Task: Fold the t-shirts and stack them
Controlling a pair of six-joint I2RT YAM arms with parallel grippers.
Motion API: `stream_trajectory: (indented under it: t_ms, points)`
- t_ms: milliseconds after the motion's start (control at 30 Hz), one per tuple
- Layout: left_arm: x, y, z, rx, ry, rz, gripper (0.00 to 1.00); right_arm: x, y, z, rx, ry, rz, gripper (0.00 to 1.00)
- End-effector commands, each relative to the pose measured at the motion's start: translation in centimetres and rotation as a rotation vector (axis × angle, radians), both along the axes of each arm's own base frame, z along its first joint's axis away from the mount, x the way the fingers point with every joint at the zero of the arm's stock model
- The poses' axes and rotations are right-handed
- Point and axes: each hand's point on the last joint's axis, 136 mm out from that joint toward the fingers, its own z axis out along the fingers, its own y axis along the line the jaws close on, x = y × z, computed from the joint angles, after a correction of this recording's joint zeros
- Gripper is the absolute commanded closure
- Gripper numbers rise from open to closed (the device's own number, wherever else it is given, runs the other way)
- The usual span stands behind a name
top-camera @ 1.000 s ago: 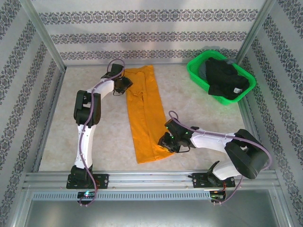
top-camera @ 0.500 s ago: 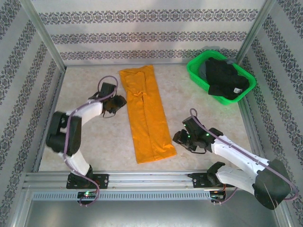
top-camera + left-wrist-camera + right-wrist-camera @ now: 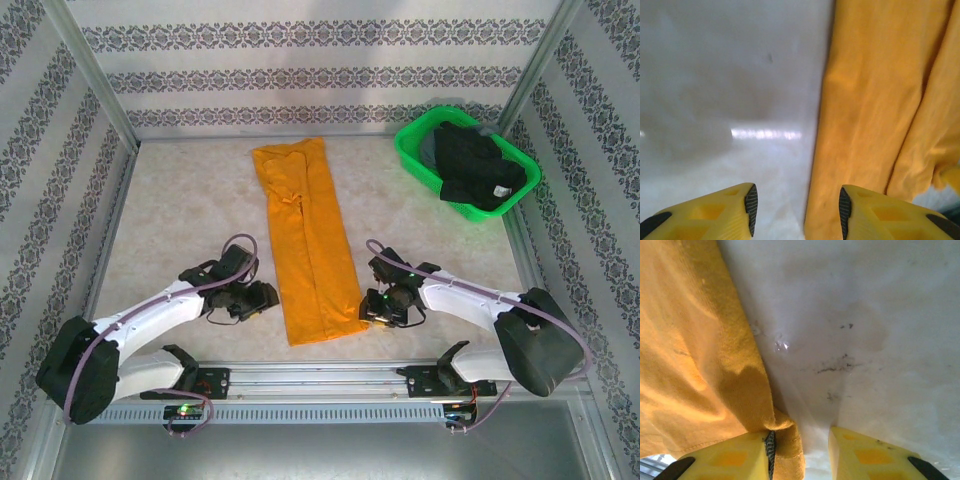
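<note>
Strip of orange t-shirt [image 3: 308,240] lies on the table [image 3: 180,200], long axis running near to far, and you have its near corners flanked: left gripper [image 3: 262,297] just off the left edge, right gripper [image 3: 372,308] at the right corner, both part-open, holding nothing.

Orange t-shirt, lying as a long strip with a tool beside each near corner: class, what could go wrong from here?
The left tool straddles only the edge of the orange t-shirt: it may pinch one layer and open the fold. The right tool has just the corner tip between its open jaws: that bite could slip.
</note>
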Motion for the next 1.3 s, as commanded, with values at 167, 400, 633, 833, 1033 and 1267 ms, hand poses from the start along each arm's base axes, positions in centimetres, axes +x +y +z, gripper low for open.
stream_trajectory:
  t_ms: [167,400,633,833,1033,1267]
  points:
    - [-4.9,-2.5,-1.0,-0.055,0.172,-0.081,0.49,-0.3,2.1,0.9,0.026,-0.018,0.021,0.6]
    - [-5.8,-4.1,-1.6,-0.079,0.201,-0.084,0.5,-0.4,0.7,3.1,-0.006,-0.088,-0.027,0.53]
    - [-5.7,-4.0,-1.3,-0.081,0.18,-0.07,0.5,-1.8,0.6,0.1,-0.048,0.032,0.002,0.55]
    - [-5.9,-3.9,-1.2,-0.072,0.181,-0.076,0.5,-0.9,1.4,0.1,-0.059,0.014,0.038,0.67]
    - [-6.6,-2.5,-1.8,-0.016,0.205,-0.039,0.5,-1.6,3.9,0.4,0.019,0.044,0.038,1.0]
    - [-7.0,-1.2,-2.5,-0.011,0.211,0.08,0.5,-2.3,7.4,2.8,0.151,0.082,0.052,1.0]
